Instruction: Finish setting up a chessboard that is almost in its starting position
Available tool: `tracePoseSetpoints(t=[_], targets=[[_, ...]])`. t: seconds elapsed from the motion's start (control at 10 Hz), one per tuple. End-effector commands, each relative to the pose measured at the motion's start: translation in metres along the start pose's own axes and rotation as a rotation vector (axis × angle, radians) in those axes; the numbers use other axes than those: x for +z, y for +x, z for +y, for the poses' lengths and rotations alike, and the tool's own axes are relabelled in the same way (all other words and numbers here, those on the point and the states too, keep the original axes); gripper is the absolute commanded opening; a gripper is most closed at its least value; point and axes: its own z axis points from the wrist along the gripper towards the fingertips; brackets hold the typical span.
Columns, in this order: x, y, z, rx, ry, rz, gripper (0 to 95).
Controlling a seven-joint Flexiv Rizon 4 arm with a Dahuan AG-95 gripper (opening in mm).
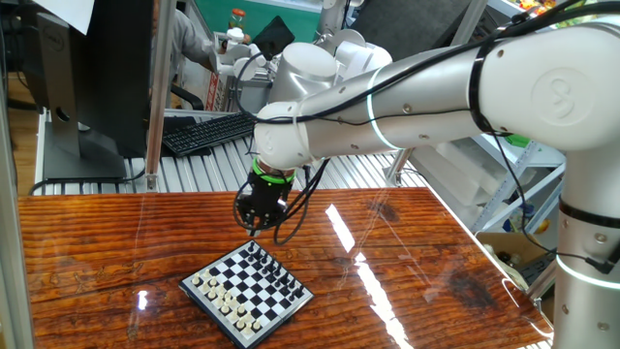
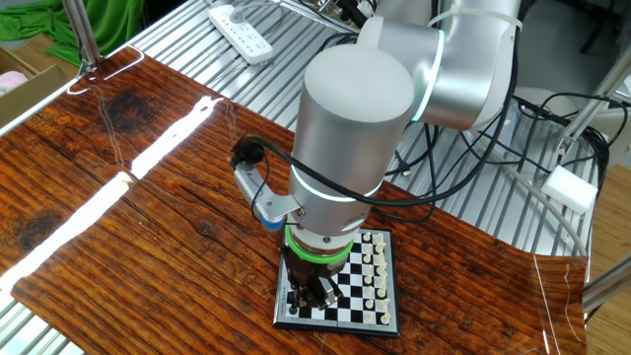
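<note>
Jaws nearly together, gripper pointing down over chessboard black row; whether a piece is pinched, can't tell. Board sits on wooden table, 6 o'clock of gripper. Tip: descend straight, centre on target square, avoid clipping neighbours.

Chessboard black-and-white checked, dark rim; table reddish-brown wood grain; arm white, green ring.
</note>
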Motion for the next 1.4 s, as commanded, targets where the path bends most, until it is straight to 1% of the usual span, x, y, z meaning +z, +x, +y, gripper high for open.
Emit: tracePoseSetpoints(t=[0.1, 0.3, 0.4, 0.5, 0.6, 0.8, 0.9, 1.1, 1.4], targets=[[0.0004, 0.0000, 0.0007, -0.001, 0.000, 0.002, 0.0], [0.0004, 0.0000, 0.0007, -0.004, 0.000, -0.002, 0.0], [0.0004, 0.0000, 0.0007, -0.008, -0.004, 0.013, 0.0], [0.0004, 0.0000, 0.0007, -0.012, -0.003, 0.022, 0.0], [0.0004, 0.0000, 0.0007, -0.021, 0.003, 0.037, 0.0], [0.0004, 0.0000, 0.0007, -0.034, 0.001, 0.063, 0.0], [0.0004, 0.0000, 0.0007, -0.048, -0.006, 0.071, 0.0], [0.0004, 0.0000, 0.0007, -0.081, -0.011, 0.077, 0.0], [0.0004, 0.0000, 0.0007, -0.124, -0.031, 0.104, 0.0]])
